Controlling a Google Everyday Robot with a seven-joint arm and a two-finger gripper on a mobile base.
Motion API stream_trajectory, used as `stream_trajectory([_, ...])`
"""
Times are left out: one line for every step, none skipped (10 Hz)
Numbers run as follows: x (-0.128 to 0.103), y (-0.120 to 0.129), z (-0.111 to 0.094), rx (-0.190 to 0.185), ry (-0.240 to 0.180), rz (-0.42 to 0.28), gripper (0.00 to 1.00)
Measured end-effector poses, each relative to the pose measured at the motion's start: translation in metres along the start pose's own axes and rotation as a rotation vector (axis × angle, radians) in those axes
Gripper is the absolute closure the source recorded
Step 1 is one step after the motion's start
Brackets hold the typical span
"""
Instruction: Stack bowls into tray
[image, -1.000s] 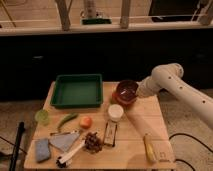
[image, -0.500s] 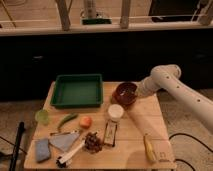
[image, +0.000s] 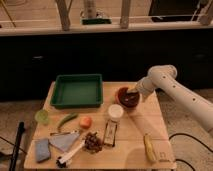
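The green tray (image: 55, 94) lies at the table's back left. A dark brown bowl (image: 127, 99) sits to the right of it near the table's back right, with an orange-red rim (image: 120, 92) showing around it. I cannot tell whether this is two bowls nested. My gripper (image: 134, 93) is at the end of the white arm, which reaches in from the right. It is down at the bowl's right rim and partly hidden by the wrist.
A white cup (image: 115, 111) stands just in front of the bowl. A light-green cup (image: 42, 116), a green pepper (image: 67, 120), an orange fruit (image: 86, 121), a pine cone (image: 92, 141), a brush (image: 70, 152), a blue sponge (image: 42, 149) and a banana (image: 149, 147) lie on the front half.
The arm's wrist has shifted slightly left and down at the bowl. The bowl has moved a little towards the front and tipped level.
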Motion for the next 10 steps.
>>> stream_trajectory([0.0, 0.001, -0.001, -0.001, -0.001, -0.001, 0.2])
stream_trajectory([0.0, 0.0, -0.003, -0.001, -0.001, -0.003, 0.2])
stream_trajectory([-0.001, -0.001, -0.006, 0.001, -0.002, -0.007, 0.2])
stream_trajectory([-0.001, -0.001, -0.009, -0.001, -0.001, -0.01, 0.2])
stream_trajectory([-0.001, -0.001, -0.012, -0.003, -0.001, -0.01, 0.2])
stream_trajectory([-0.001, -0.001, -0.016, -0.015, -0.002, -0.007, 0.2])
stream_trajectory([-0.001, -0.002, -0.018, -0.025, -0.002, -0.005, 0.2])
stream_trajectory([-0.002, -0.003, -0.019, -0.041, -0.004, -0.002, 0.2])
stream_trajectory([-0.002, -0.005, -0.02, -0.058, -0.006, 0.004, 0.2])
stream_trajectory([-0.002, -0.005, -0.021, -0.074, -0.004, 0.013, 0.2])
